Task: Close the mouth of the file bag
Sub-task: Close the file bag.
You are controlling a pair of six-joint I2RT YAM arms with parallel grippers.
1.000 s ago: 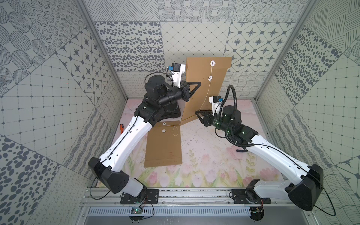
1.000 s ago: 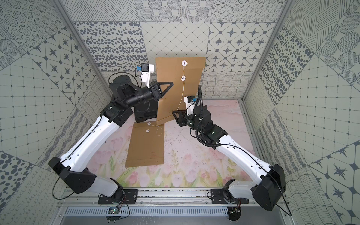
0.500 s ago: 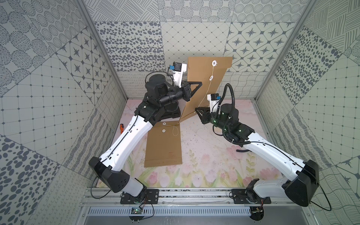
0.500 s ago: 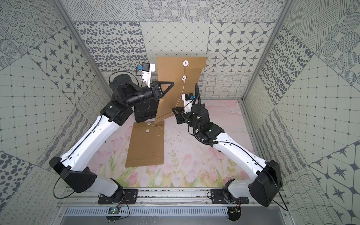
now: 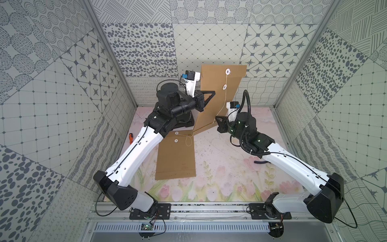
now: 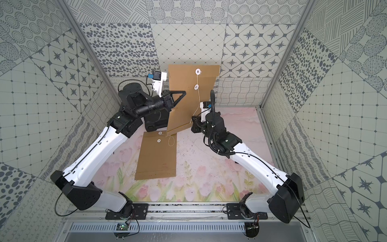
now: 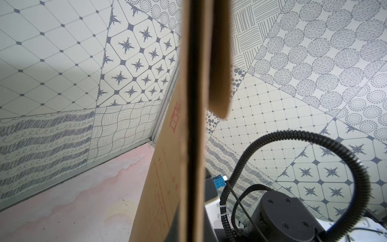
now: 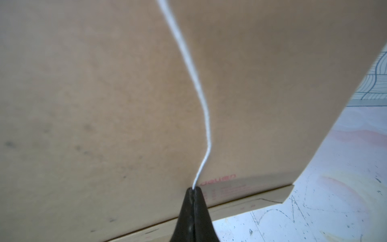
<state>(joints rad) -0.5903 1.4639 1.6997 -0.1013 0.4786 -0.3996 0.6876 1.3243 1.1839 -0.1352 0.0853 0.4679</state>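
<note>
A brown file bag [image 5: 211, 81] [image 6: 180, 79] stands upright at the back of the table. My left gripper [image 5: 213, 92] [image 6: 185, 92] is shut on its side edge; in the left wrist view that edge [image 7: 194, 104] runs between the jaws [image 7: 193, 234]. The top flap [image 7: 218, 62] stands slightly off the body. A white string [image 5: 225, 98] [image 6: 198, 100] hangs from the flap's white disc [image 5: 227, 72] past a second disc [image 5: 224, 86]. My right gripper [image 5: 217, 119] [image 6: 192, 121] [image 8: 193, 189] is shut on the string's [image 8: 201, 104] lower end, close to the bag's face [image 8: 83, 104].
A second brown file bag [image 5: 176, 157] [image 6: 157, 157] lies flat on the floral table, its own string loose beside it. A black block [image 5: 184, 121] sits behind the left arm. An orange-handled tool [image 5: 130, 137] lies by the left wall. Patterned walls enclose three sides.
My right gripper has closed on the end of the string and shifted slightly toward the upright bag. The left gripper and the bag have sunk slightly.
</note>
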